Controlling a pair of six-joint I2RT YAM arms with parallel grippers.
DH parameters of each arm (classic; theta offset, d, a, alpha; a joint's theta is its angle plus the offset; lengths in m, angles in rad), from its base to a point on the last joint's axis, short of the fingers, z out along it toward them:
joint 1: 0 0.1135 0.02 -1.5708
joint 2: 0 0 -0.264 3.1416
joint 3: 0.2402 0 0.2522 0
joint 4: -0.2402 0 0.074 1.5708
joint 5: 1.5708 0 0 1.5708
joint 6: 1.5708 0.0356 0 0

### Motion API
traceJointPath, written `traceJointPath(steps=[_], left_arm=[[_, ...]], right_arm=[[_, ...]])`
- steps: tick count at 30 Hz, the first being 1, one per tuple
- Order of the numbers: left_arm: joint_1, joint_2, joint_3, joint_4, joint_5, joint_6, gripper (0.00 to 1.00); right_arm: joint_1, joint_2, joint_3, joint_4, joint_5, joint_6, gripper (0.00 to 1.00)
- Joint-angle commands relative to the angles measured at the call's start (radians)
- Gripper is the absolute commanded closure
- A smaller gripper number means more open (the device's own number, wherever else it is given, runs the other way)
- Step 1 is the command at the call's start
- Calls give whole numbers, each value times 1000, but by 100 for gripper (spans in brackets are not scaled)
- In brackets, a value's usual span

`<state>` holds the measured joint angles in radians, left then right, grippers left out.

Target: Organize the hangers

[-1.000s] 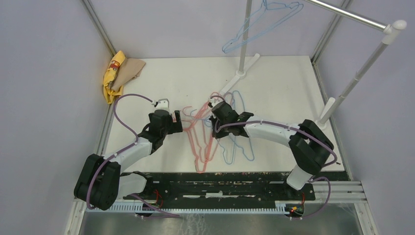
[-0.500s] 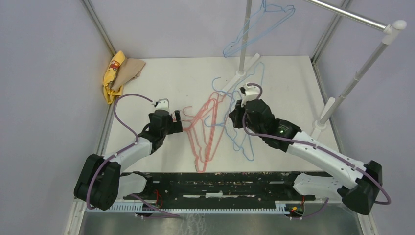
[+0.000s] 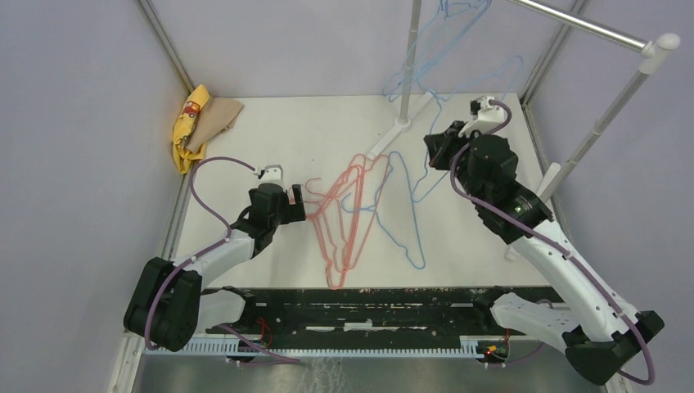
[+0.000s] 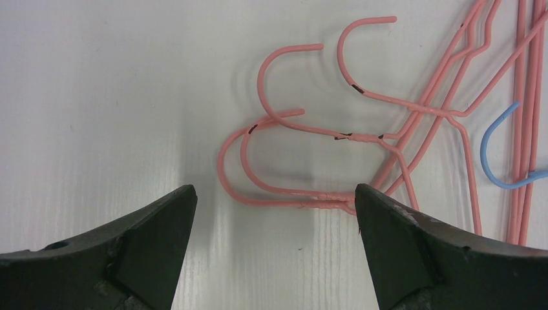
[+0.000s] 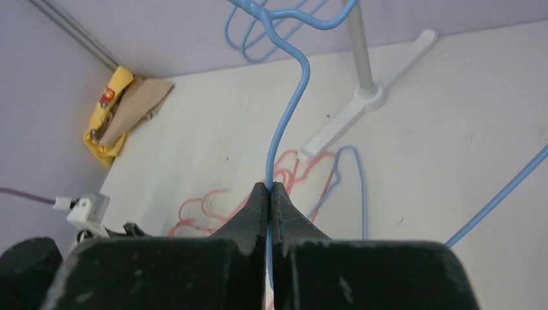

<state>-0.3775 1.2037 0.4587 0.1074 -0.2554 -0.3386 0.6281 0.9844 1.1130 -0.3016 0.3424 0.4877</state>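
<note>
Several pink-red hangers (image 3: 340, 221) lie in a pile mid-table, and one light blue hanger (image 3: 409, 237) lies beside them on the right. My left gripper (image 3: 299, 201) is open just left of the pile. In the left wrist view its jaws (image 4: 274, 213) stand wide apart with the pink hooks (image 4: 278, 194) on the table between them, untouched. My right gripper (image 3: 436, 149) is raised near the rack and shut on the wire of another light blue hanger (image 5: 287, 116), which hangs in the air (image 3: 491, 75). More blue hangers (image 3: 446, 15) hang from the rack's rail.
The white-and-silver rack has a left pole (image 3: 412, 57) with a foot (image 3: 401, 127) on the table, a top rail (image 3: 589, 29) and a right pole (image 3: 606, 115). A yellow and tan cloth (image 3: 196, 123) lies at the back left corner. Purple walls enclose the table.
My right arm has lifted the blue hanger off the table and carried it up and back to the right, towards the rack. The left arm and the pink pile have not moved.
</note>
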Motion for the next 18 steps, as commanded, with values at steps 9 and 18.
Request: traceJointPath(steps=[9,18], left_arm=[[-3,10,13,54,5,-25,1],[-2,2,10,54,5,-25,1]], right_arm=[[-234,228,361,204,-241,8,99],[-420,422,523,250,-357,150,99]])
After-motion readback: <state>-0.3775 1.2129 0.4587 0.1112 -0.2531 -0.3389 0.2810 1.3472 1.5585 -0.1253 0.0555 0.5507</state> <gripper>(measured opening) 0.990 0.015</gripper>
